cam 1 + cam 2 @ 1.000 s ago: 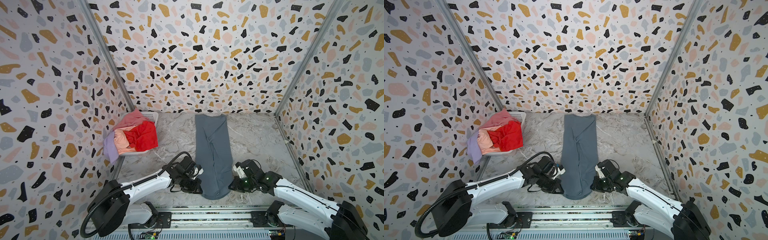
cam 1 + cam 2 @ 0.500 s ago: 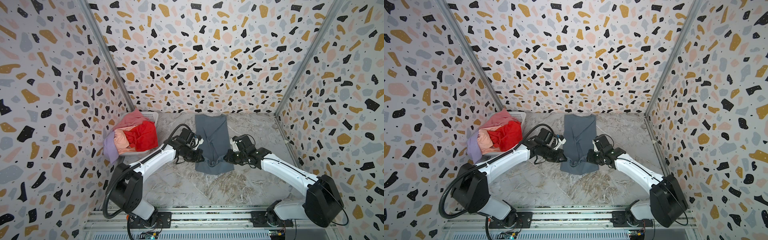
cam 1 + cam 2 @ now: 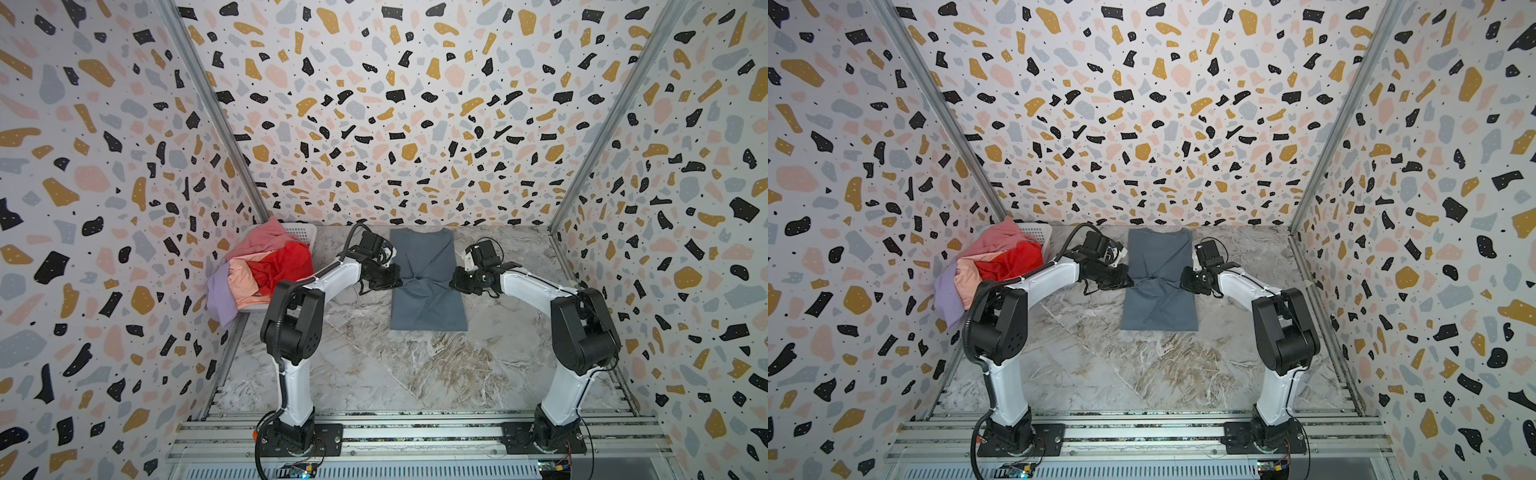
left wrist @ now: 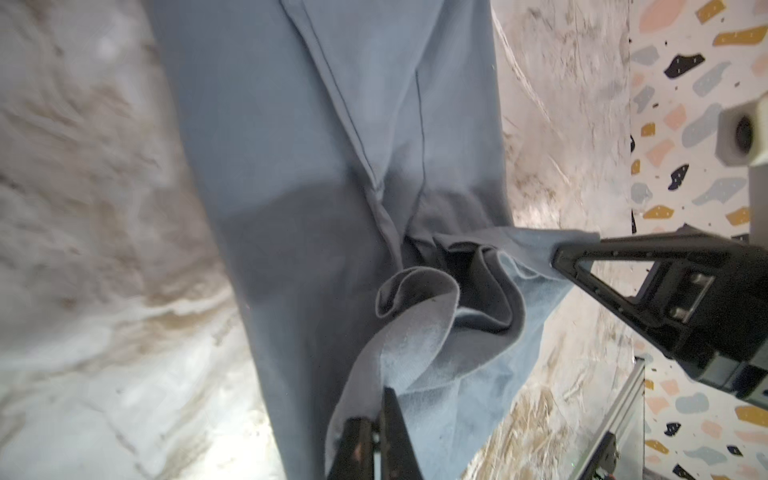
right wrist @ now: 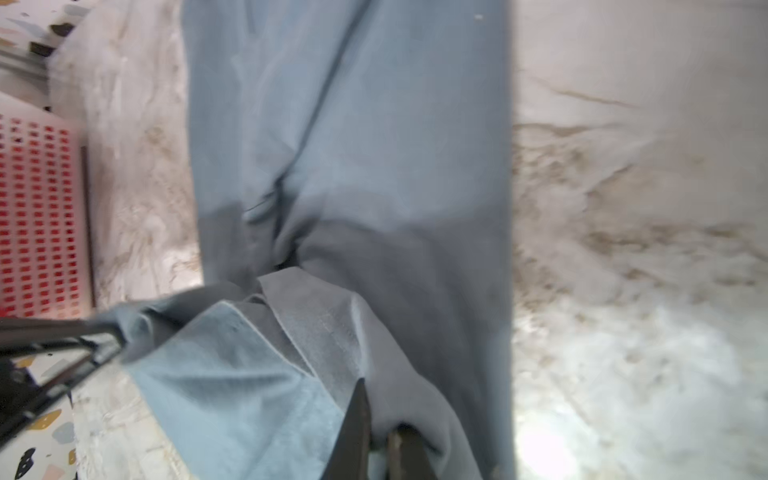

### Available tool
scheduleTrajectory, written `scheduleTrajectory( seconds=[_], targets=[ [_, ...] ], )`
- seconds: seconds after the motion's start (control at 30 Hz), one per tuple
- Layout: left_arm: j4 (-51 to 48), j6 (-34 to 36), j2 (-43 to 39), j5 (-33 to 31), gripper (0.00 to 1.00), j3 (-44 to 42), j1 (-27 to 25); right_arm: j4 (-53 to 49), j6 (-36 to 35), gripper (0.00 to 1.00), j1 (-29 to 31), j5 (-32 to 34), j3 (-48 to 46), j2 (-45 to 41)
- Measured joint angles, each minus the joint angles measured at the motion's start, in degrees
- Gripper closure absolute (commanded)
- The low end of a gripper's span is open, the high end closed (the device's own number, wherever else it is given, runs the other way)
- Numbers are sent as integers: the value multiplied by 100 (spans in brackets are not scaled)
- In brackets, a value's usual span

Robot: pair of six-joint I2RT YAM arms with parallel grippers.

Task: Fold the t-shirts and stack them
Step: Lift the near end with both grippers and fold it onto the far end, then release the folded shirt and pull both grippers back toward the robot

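Grey-blue shirt [image 3: 428, 299] is lying as a short folded rectangle in the middle of the table [image 3: 395, 374], and in both top views you are holding it at mid-length. The left gripper [image 3: 397, 279] is clamped on its left edge and the right gripper [image 3: 454, 284] on its right edge. The cloth between them is bunching into a bow-tie shape. If you are pulling unevenly, this limp fabric could twist and the flap could land crooked. The red shirt [image 3: 291, 262], pink shirt [image 3: 266, 235], peach shirt [image 3: 245, 280] and lavender shirt [image 3: 218, 295] are spilling over the white basket [image 3: 302, 232] at far left. A wide left-arm swing could snag them.

In the left wrist view, your jaws are pressing together on a thin corner while loose layers are curling beside them. Some layers may not be caught and could slip out. The knit is looking matte and soft, with stitched seams.

In the right wrist view, which is blurred, your jaws are gripping the doubled edge near a stitched hem band. The marbled tabletop is looking smooth, so the shirt could slide as you are dragging. Red is showing through the basket's perforated plastic wall.
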Motion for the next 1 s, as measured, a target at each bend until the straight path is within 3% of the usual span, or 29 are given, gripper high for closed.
scheduleTrajectory(
  seconds=[0.03,0.1,0.13,0.17,0.43,0.7,1.0],
  targets=[
    [-4,-13,85,2,100,96,46,20,-26,79,-66,-61,22,70],
    [-4,-28,317,7,73,374,127,17,-90,50,-203,-201,144,221],
    [0,-46,396,2,65,476,157,0,-133,44,-267,-258,236,278],
    [11,-74,474,-9,63,584,197,11,-181,39,-328,-306,321,315],
    [328,-398,79,-234,53,278,400,74,-317,38,-640,-448,96,-369],
    [656,-614,-1718,-184,46,-1993,442,103,66,35,-535,-879,-1971,-2096],
    [1093,-1093,-2667,129,41,-4072,247,1045,1123,35,-92,-1357,-3845,-2540]
  ],
)
